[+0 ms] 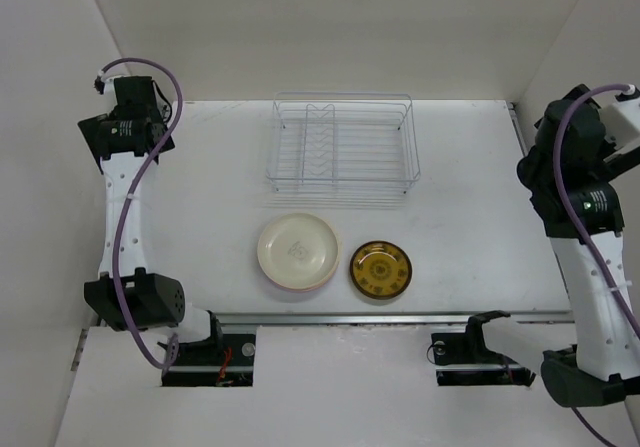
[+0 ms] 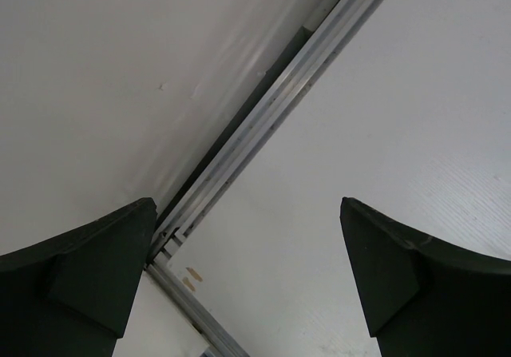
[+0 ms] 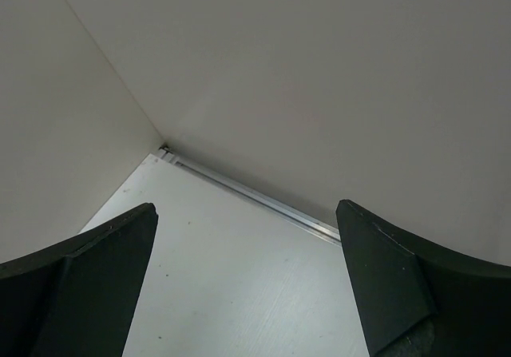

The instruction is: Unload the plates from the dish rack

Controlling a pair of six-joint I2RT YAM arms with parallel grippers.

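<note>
dish rack (image 1: 343, 97) looks empty, long axis along far edge | plates (image 1: 298, 251) at near edge | left end effector (image 2: 247, 205) nearer rack than right end effector (image 3: 246, 207) | both wide open, empty

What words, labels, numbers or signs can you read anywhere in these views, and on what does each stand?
Nothing is legible.
Grey mark in the middle of the round cream plate: too small to read.
Small round sticker on the left arm: blurred, unreadable.
Similar sticker on the right arm: blurred, unreadable.
</note>
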